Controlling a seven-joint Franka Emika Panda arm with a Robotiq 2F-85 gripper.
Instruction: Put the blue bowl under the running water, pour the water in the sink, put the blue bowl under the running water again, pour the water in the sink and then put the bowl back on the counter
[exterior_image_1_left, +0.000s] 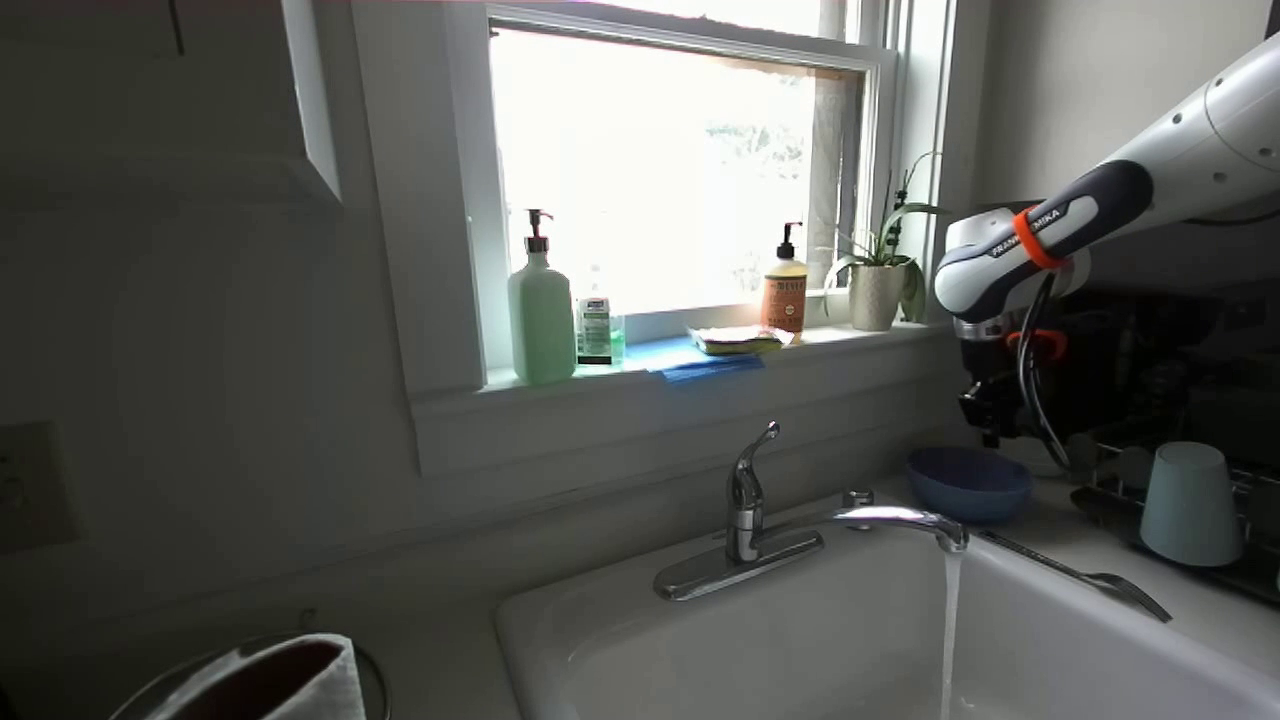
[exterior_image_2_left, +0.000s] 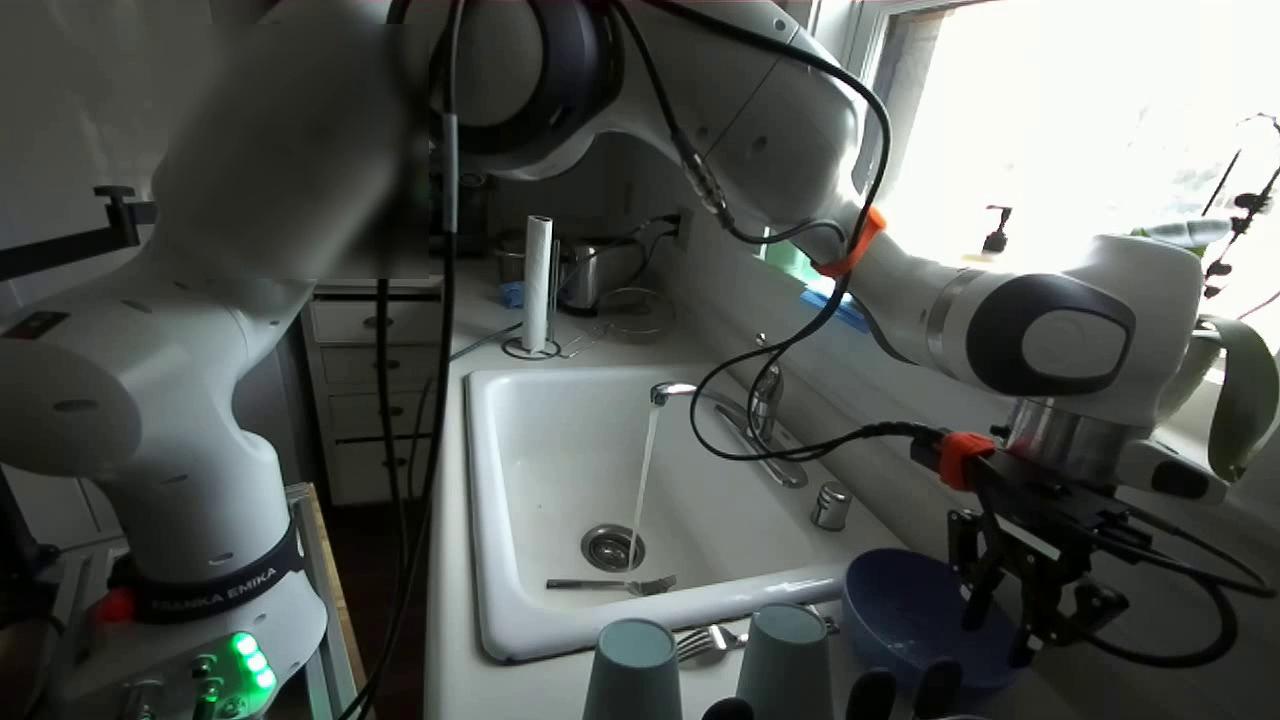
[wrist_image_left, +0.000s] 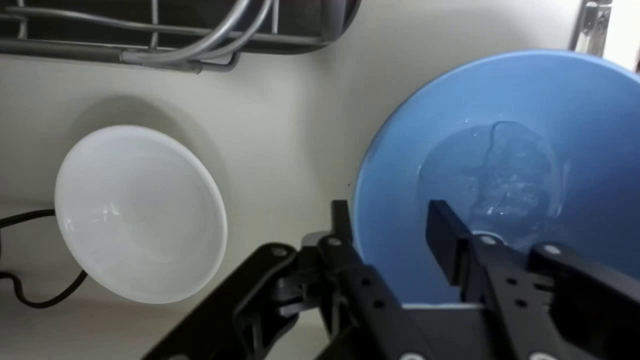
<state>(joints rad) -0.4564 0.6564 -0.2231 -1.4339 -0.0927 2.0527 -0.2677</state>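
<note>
The blue bowl (wrist_image_left: 400, 165) rests upright on the counter (wrist_image_left: 280, 150), just beyond the sink's corner; a little clear water lies in its bottom. In the wrist view my gripper (wrist_image_left: 390, 206) is open around the bowl's near rim. One of its fingers stands outside the wall and the other is over the inside, with visible gaps to the wall. In both exterior views the blue bowl (exterior_image_1_left: 968, 488) (exterior_image_2_left: 900, 605) sits below the gripper. The running water (exterior_image_1_left: 950, 630) falls from the faucet into the white sink (exterior_image_2_left: 490, 480), away from the bowl.
A white bowl (wrist_image_left: 140, 215) stands beside the blue one, and a dish rack (wrist_image_left: 175, 50) borders them. Upturned pale cups (exterior_image_2_left: 636, 665) (exterior_image_1_left: 1192, 505) and forks (exterior_image_1_left: 1125, 590) are near the sink rim. The faucet (exterior_image_1_left: 745, 500) projects over the basin.
</note>
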